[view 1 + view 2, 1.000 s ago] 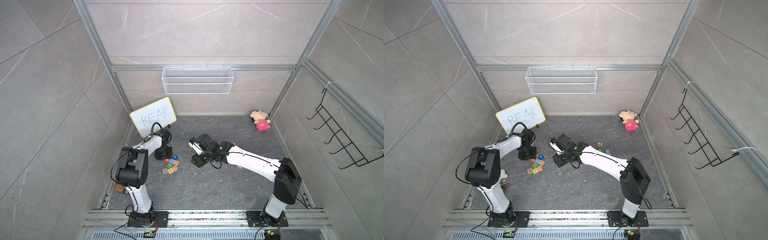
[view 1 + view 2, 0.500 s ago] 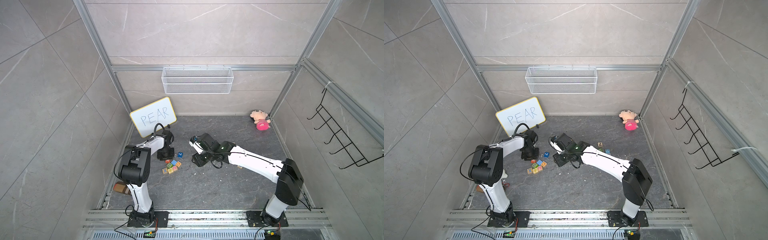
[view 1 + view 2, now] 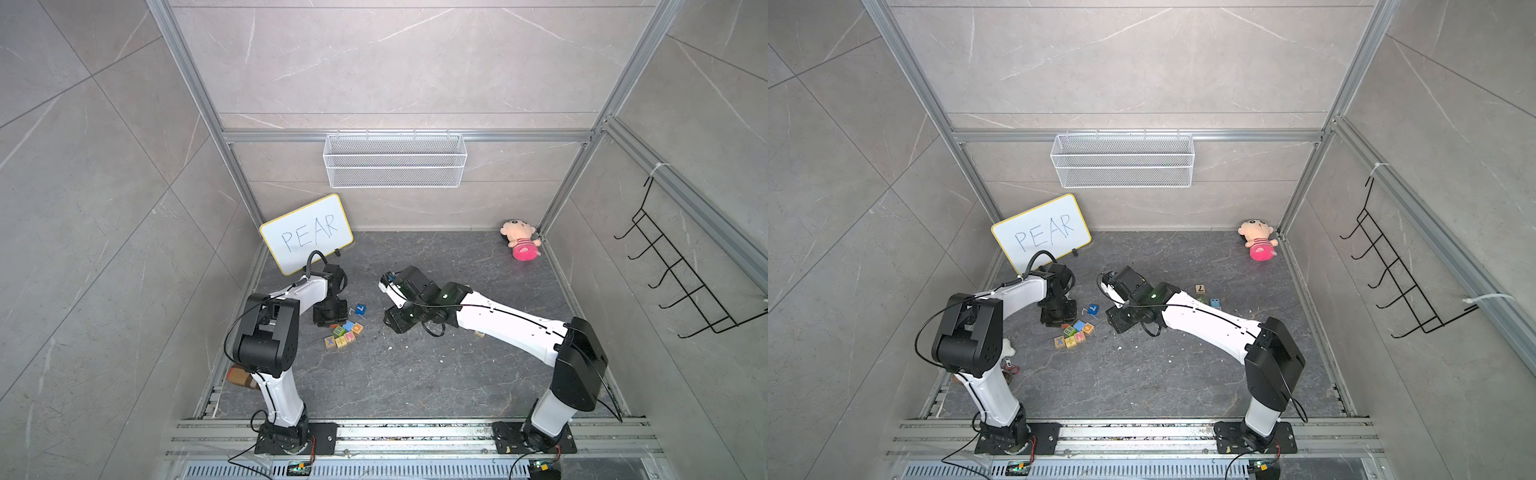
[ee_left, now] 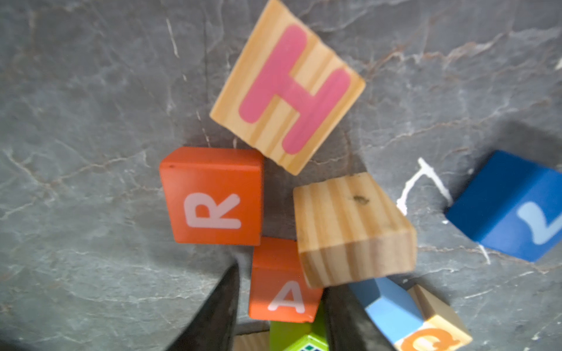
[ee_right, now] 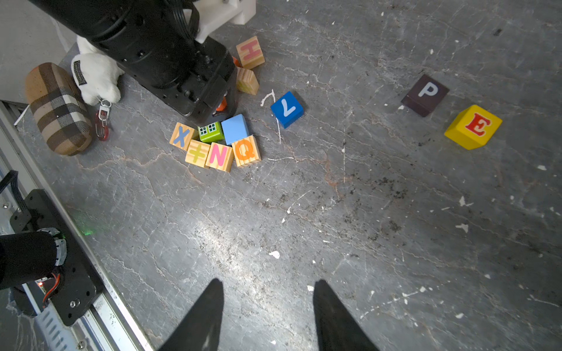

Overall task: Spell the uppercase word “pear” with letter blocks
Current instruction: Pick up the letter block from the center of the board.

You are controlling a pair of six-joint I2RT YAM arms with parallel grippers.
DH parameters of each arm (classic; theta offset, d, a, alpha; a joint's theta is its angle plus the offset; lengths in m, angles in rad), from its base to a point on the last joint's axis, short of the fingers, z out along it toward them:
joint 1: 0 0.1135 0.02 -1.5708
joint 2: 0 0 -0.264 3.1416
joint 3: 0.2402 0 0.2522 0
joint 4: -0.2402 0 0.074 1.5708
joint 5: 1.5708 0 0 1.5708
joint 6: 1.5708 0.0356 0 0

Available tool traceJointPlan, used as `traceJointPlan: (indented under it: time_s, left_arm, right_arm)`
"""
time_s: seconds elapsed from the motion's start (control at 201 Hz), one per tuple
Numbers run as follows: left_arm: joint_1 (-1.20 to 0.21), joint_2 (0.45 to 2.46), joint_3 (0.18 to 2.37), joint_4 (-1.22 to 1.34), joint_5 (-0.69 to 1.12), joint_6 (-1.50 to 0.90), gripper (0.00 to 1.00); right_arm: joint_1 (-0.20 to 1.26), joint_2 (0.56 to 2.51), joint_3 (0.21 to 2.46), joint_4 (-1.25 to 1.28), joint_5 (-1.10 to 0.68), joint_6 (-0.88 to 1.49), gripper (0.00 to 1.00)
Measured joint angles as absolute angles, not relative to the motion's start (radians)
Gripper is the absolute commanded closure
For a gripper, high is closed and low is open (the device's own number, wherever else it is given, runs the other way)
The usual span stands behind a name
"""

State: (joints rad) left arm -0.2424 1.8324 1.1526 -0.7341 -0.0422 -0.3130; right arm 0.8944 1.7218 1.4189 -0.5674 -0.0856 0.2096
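Jaws of the left gripper point(image 4: 281, 279) straddle the A block point(image 4: 286, 301) — grip unclear — while the right gripper point(image 5: 268, 282) hangs parted, empty.

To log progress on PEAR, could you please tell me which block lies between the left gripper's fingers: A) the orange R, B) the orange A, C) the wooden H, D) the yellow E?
B: in the left wrist view the orange A block lies between the fingers of the left gripper.

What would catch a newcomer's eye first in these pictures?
The whiteboard reading PEAR leans in the far left corner, and a pink plush doll lies in the far right corner. Near the whiteboard, the left gripper straddles the orange-red A block in a cluster of colourful blocks.
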Motion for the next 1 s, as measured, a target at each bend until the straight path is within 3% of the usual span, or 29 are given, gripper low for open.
traceJointPlan:
  time_s: [0.125,0.249,0.393,0.996]
  left_arm:
    - [-0.249,1.832,1.152,-0.733,-0.043,-0.318,0.69]
    - [-0.249,1.831,1.152,-0.733,-0.048,-0.318,0.70]
    - [-0.249,1.831,1.152,-0.733,-0.050,-0.318,0.71]
    - [-0.249,1.791,1.134,-0.770,-0.057,-0.318,0.74]
  right_arm:
    - [0.894,1.722,1.419,-0.567,-0.090,0.209,0.49]
    - [0.894,1.721,1.407,-0.546,-0.119,0.208,0.46]
    - [0.895,1.702,1.331,-0.472,-0.177,0.199,0.34]
    - [0.897,1.806,1.294,-0.294,-0.276,0.186,0.28]
